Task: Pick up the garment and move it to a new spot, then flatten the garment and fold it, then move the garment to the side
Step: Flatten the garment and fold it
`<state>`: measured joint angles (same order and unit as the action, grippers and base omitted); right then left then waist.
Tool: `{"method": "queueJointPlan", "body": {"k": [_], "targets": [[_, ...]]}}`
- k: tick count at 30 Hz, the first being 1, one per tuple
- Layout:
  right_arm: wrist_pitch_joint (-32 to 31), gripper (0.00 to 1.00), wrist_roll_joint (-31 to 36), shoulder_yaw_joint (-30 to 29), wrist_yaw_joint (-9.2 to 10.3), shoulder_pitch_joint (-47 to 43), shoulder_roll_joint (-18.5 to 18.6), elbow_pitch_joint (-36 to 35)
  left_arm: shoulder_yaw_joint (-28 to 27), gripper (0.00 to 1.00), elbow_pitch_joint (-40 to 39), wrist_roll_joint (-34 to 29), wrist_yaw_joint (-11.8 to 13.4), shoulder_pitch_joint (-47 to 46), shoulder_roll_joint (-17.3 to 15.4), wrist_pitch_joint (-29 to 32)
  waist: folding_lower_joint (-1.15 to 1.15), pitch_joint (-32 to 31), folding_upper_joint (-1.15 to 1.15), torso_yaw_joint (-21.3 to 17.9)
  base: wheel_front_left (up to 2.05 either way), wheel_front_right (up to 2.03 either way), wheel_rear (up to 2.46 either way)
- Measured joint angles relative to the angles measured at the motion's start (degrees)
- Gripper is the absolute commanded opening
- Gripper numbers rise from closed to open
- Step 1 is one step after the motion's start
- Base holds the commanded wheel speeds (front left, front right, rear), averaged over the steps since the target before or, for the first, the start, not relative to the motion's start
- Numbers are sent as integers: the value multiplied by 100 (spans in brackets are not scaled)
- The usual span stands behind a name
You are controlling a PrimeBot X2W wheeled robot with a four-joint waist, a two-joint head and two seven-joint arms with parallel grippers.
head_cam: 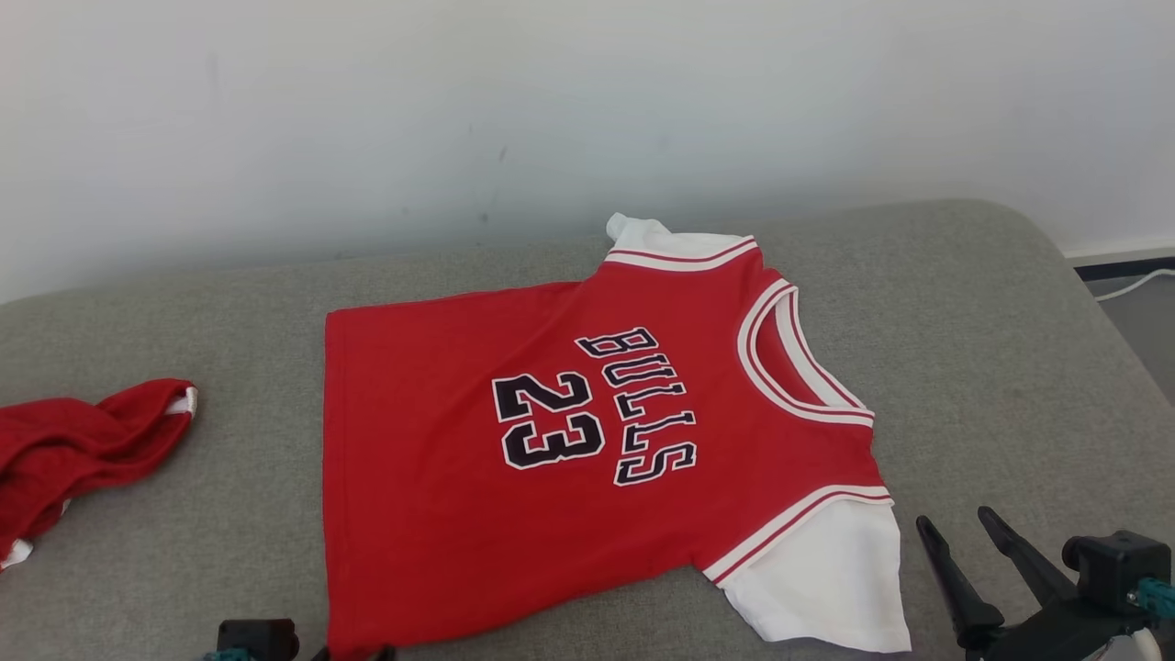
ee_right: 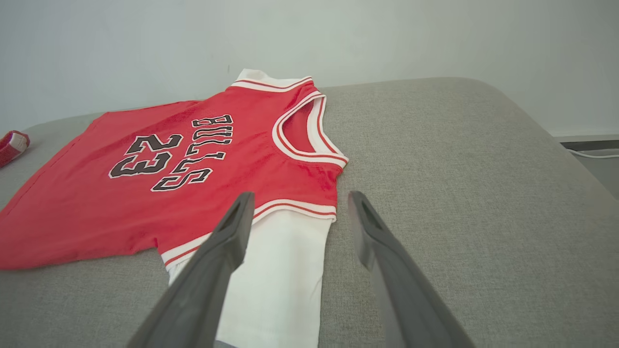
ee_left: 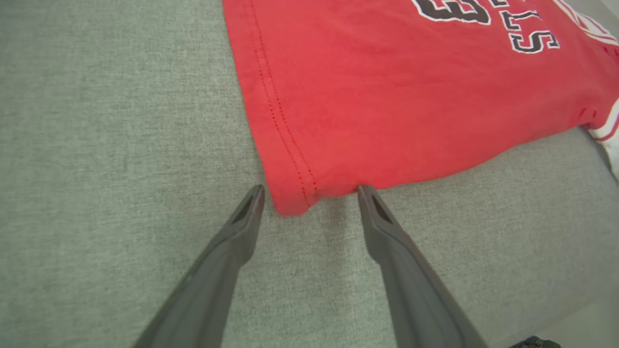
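The garment point(head_cam: 551, 441) is a red shirt with white sleeves and black "BULLS 23" print, spread flat on the grey cushion point(head_cam: 991, 349), collar to the right. My left gripper point(ee_left: 311, 188) is open, its fingertips straddling the near hem corner of the garment point(ee_left: 387, 96) without pinching it. In the head view the left gripper's base point(head_cam: 257, 638) sits at the bottom edge by that corner. My right gripper point(head_cam: 955, 523) is open just right of the near white sleeve point(head_cam: 826, 578). From the wrist, the right gripper point(ee_right: 297, 195) hangs above the white sleeve point(ee_right: 280, 270), holding nothing.
A second crumpled red cloth point(head_cam: 73, 450) lies at the cushion's left edge. A white wall point(head_cam: 551, 110) rises behind the cushion. A floor strip with a white cable point(head_cam: 1134, 285) shows at far right. Bare cushion extends to the right of the collar.
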<state>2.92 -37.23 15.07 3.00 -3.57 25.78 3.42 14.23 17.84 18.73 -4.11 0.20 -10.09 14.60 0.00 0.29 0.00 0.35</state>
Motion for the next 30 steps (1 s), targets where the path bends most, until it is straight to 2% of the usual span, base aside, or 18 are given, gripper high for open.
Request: {"method": "queueJointPlan", "body": {"k": [3,5,6,7,11,21,30], "targets": [[-42,100,1,4,0,2,9,18,42,100,114,-10,0,-62,10,18,0,29,0,-46,0,0,0],[-42,100,1,3,0,1,10,35,80,49,174,-27,-1,-124,16,-4,0,50,0,-63,0,0,0],[-46,100,0,2,0,1,13,54,82,4,201,-46,-1,-168,25,-9,0,58,0,-65,0,0,0],[-46,100,0,2,0,-2,18,56,91,0,205,-68,-1,-196,23,-15,0,67,0,-65,0,0,0],[-104,100,-1,10,-3,-2,25,90,148,0,269,-133,0,-303,49,-90,0,119,0,-33,0,0,0],[-705,100,-90,265,-69,57,79,619,283,0,385,-308,-1,-373,70,-212,0,196,0,149,0,0,0],[-1274,100,-192,584,-108,120,-59,1143,361,0,506,-315,-53,-511,154,-385,0,178,0,333,0,0,0]]}}
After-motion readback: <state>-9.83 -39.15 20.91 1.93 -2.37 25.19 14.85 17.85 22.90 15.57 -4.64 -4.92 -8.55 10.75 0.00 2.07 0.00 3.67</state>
